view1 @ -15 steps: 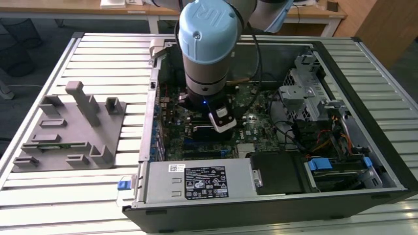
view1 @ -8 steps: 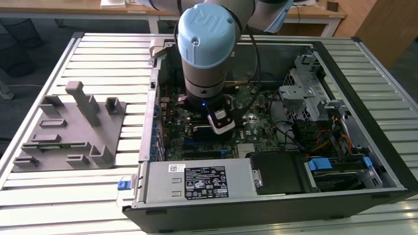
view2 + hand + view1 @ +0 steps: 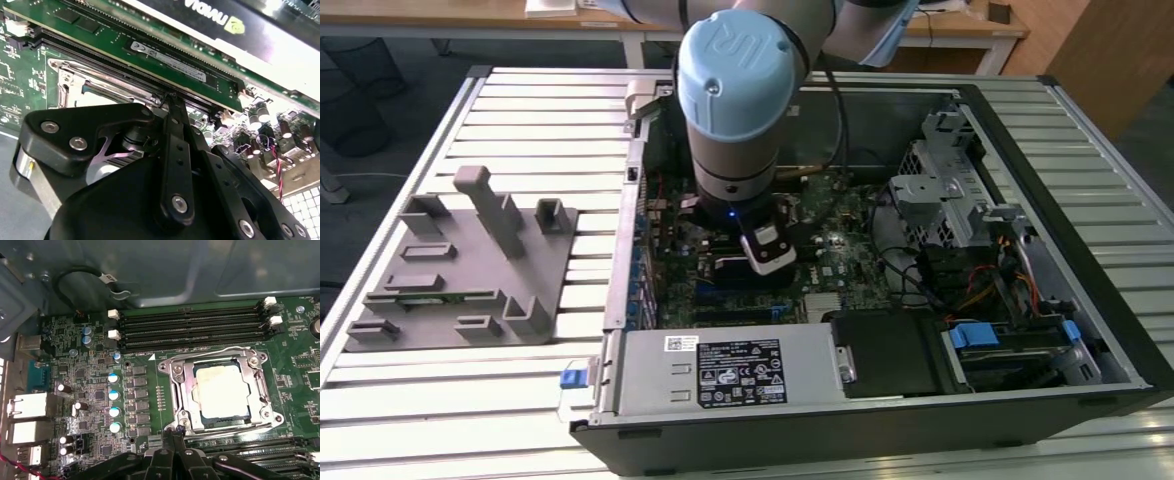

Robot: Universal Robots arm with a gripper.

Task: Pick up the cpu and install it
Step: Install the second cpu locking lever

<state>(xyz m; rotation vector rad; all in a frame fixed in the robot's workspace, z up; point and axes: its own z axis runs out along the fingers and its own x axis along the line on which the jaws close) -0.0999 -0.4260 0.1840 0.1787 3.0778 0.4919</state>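
The cpu (image 3: 220, 390), a pale silvery square, lies flat inside the bright metal-framed socket (image 3: 175, 390) of the green motherboard (image 3: 90, 390); the socket's frame stands open around it. In the first wrist view my gripper (image 3: 173, 432) sits just beside the socket's edge, its black fingertips (image 3: 176, 440) pressed together, shut with nothing between them. The exterior view has the gripper (image 3: 763, 266) lowered into the open computer case (image 3: 1067, 250), over the board. The second wrist view looks past one black finger (image 3: 175, 150) to the socket frame (image 3: 75, 80).
A grey slotted holder block (image 3: 460, 270) stands on the slatted table at the exterior view's left. Inside the case are a power supply (image 3: 720, 370), a drive cage (image 3: 947, 190) with cables, memory slots (image 3: 190, 330) and a seated memory stick (image 3: 170, 62).
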